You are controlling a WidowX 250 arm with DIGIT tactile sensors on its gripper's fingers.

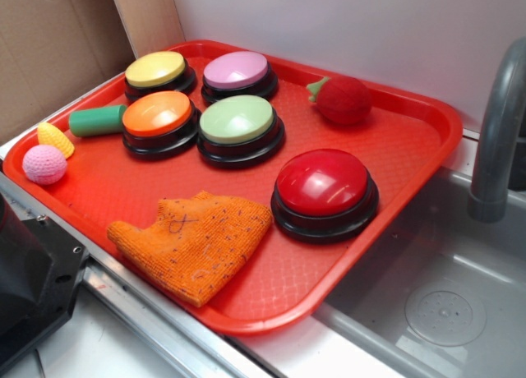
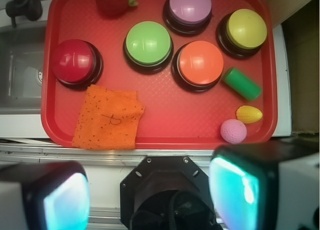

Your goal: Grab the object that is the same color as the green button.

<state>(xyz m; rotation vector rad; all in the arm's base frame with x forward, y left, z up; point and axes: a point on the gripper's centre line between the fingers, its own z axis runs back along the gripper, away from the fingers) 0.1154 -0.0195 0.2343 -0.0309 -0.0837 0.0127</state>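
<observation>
- A red tray (image 1: 427,131) carries everything; one corner of it hangs over a grey sink (image 1: 444,304), beside a grey tap (image 1: 497,140).
- An orange cloth (image 1: 193,242) lies flat at the tray's near edge, marked with a small dark scribble.
- The red button (image 1: 325,185) sits alone towards the sink-side edge, just beside the cloth.
- The green button (image 1: 238,122), pale green dome on a black base, stands near the tray's middle, touching or nearly touching the orange button (image 1: 158,115).
- A purple button (image 1: 237,71) and a yellow button (image 1: 156,70) stand behind them along the far edge.
- A red strawberry toy (image 1: 343,100) lies near the far edge, apart from the buttons.
- The green cylinder (image 1: 97,121) lies on its side by the tray's left edge in the exterior view, one end just beside the orange button's base.
- A pink ball (image 1: 44,164) and a yellow corn toy (image 1: 55,138) rest together at the left corner, near the cylinder yet apart from it.
- The gripper (image 2: 150,195) hangs above and outside the tray's near edge; its fingers (image 2: 240,185) are spread wide with nothing between them, well apart from the cylinder.
</observation>
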